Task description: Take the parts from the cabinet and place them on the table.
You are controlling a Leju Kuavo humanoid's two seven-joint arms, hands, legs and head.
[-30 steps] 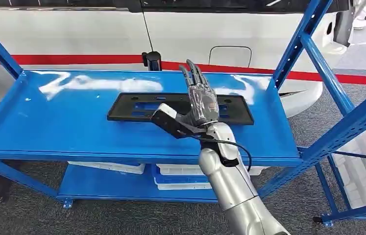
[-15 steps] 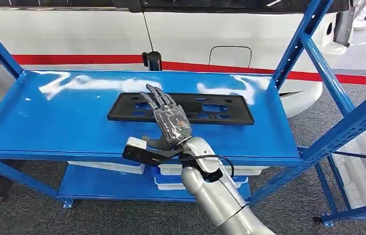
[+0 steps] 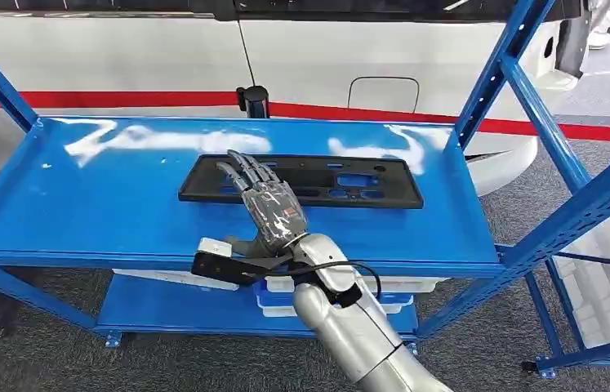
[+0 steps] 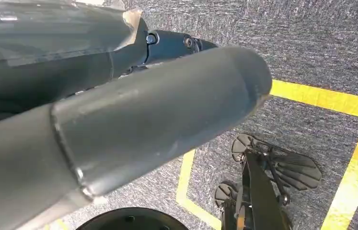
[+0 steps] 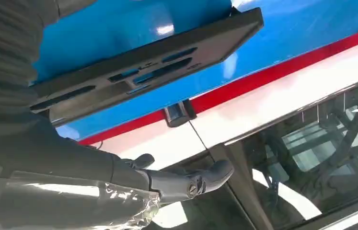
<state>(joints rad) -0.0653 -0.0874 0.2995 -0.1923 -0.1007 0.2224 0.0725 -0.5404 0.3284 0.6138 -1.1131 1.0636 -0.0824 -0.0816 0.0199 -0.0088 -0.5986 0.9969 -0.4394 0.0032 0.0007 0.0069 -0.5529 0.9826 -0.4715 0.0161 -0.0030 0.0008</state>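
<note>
A flat black plastic frame [image 3: 301,180] lies on the top shelf [image 3: 81,204] of the blue metal rack [image 3: 530,106]. The frame is long and thin, like a license plate holder, with slots and small holes cut through it. Blue shows through the slots. The shelf is smooth and shiny.

The right hand [image 3: 267,206] is over the left part of the frame, above the shelf's front edge. Its dark fingers [image 3: 240,167] are straight and spread, and it holds nothing. Clear plastic wraps the hand.

The left hand [image 4: 119,120] hangs over grey carpet [image 4: 311,43] with yellow tape lines [image 4: 354,172]. It is open.

Behind the rack is a white car [image 3: 367,57] with a red stripe [image 3: 97,99].
</note>
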